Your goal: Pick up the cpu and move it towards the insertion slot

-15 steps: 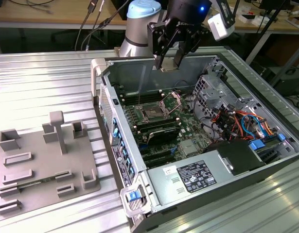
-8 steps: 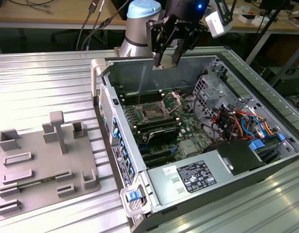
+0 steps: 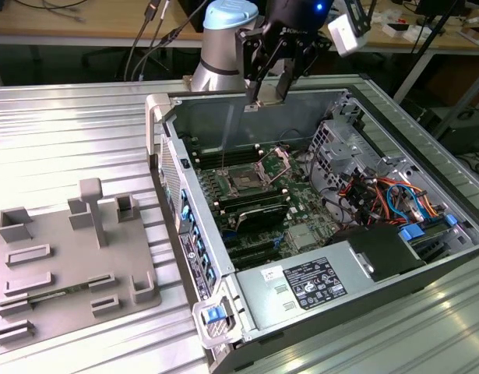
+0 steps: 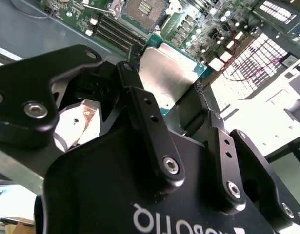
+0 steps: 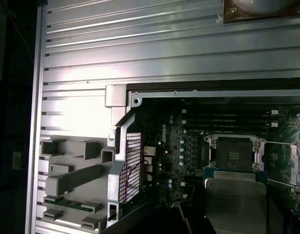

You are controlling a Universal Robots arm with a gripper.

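One step looks done: the cpu (image 4: 171,73) is off the bench and pinched in the gripper (image 3: 269,92), held by two opposite edges, fingers (image 4: 145,117) pressed onto it

Where it is: in the exterior view it hangs above the back of the open case (image 3: 165,117), well above the board, not yet over the slot (image 3: 244,183). In the first wrist view the slot (image 5: 233,153) shows just past the cpu's (image 5: 236,202) far edge, open, dark centre bare, lever (image 5: 281,143) swung out. Judgement: pick finished, most of the carry done, the final lining up over the slot is left

Orientation: square chip, no real long axis. Wrist views show it held flat, face up, between the fingertips, but I can't tell its exact tilt to the board
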